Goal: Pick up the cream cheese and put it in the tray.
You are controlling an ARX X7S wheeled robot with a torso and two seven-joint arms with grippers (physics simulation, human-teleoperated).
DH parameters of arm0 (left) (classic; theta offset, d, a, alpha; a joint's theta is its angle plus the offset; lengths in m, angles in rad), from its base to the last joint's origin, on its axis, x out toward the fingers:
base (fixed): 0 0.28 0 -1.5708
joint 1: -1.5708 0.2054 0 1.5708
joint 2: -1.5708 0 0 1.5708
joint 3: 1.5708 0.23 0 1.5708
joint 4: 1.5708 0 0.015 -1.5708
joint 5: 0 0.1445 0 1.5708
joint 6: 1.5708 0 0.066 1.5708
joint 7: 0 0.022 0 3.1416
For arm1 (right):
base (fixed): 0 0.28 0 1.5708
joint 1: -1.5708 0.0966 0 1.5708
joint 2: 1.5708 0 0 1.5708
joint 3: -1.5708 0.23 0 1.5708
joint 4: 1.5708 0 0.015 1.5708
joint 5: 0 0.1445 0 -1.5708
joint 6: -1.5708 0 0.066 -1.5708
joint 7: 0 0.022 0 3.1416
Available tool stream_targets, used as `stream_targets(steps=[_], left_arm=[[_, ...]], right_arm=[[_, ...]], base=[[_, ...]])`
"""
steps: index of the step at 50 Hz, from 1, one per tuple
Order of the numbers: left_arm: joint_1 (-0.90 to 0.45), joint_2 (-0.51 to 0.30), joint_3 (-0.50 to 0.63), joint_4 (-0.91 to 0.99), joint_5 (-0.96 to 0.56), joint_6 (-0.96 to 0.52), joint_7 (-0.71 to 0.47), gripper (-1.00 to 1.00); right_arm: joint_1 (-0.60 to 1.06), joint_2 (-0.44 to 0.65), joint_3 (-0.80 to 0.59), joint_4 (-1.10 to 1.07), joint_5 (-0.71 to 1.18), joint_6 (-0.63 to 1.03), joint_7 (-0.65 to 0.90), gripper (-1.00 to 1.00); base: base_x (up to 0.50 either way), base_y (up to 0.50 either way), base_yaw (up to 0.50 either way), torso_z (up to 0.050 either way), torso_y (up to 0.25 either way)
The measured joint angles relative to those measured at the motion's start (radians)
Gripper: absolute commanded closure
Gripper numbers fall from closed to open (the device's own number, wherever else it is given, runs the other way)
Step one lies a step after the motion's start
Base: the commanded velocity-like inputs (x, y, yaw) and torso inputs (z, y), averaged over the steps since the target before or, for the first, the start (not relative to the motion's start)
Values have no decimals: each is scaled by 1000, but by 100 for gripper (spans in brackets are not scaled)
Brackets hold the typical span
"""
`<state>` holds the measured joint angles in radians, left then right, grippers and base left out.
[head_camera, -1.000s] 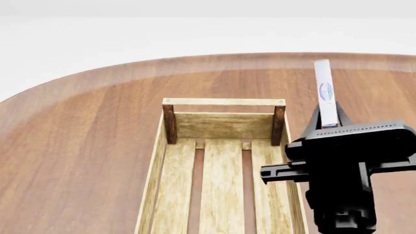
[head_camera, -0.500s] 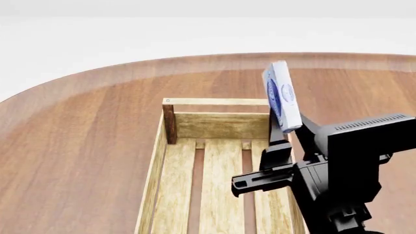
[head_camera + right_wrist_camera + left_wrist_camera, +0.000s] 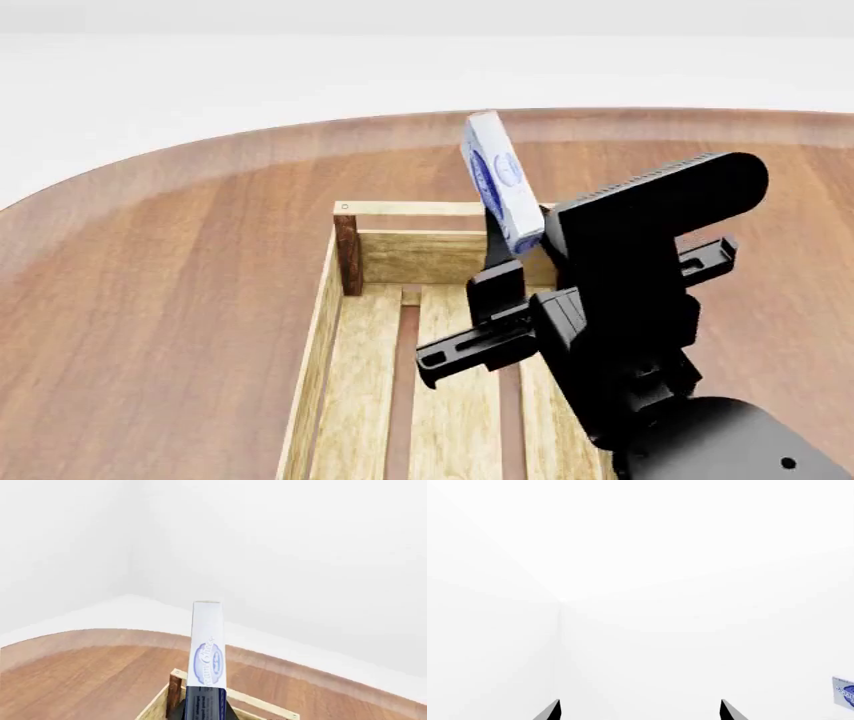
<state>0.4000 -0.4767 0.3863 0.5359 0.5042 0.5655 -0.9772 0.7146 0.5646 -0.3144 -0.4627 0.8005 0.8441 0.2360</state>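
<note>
The cream cheese (image 3: 498,178), a small white box with a blue oval logo, stands on end in the air, tilted, over the far end of the tray (image 3: 358,340). My right gripper (image 3: 515,252) is shut on its lower end. The right wrist view has the box (image 3: 207,652) edge-on, rising from the dark fingers, with the tray's far rail (image 3: 263,704) and a corner post (image 3: 175,692) below it. The tray is a long light-wood slatted crate with dark posts. My left gripper (image 3: 639,713) is open and holds nothing; it faces white walls, with a corner of the box (image 3: 844,690) at that view's edge.
The round wooden table (image 3: 174,290) spreads around the tray on all sides. My black right arm (image 3: 641,330) hangs over the tray's right half and hides its right wall. White floor lies beyond the table's far edge.
My right gripper has carried the cream cheese leftward, from beside the tray's right far corner to above its far end. The wrist has turned, so the box's logo face now shows.
</note>
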Motion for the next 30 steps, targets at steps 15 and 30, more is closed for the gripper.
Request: stream_targets(steps=[15,30], left_arm=[[0,-1,4,3,2,-6,0,-100],[-1,-2,5,5,3,-11,-4,-100]], right_arm=[[191,-14,-108,21,6,208,43,100],[315,-43,-153,37,68,421,74,100]], base=[[0,0,0,0,1],[0,0,0,0,1]])
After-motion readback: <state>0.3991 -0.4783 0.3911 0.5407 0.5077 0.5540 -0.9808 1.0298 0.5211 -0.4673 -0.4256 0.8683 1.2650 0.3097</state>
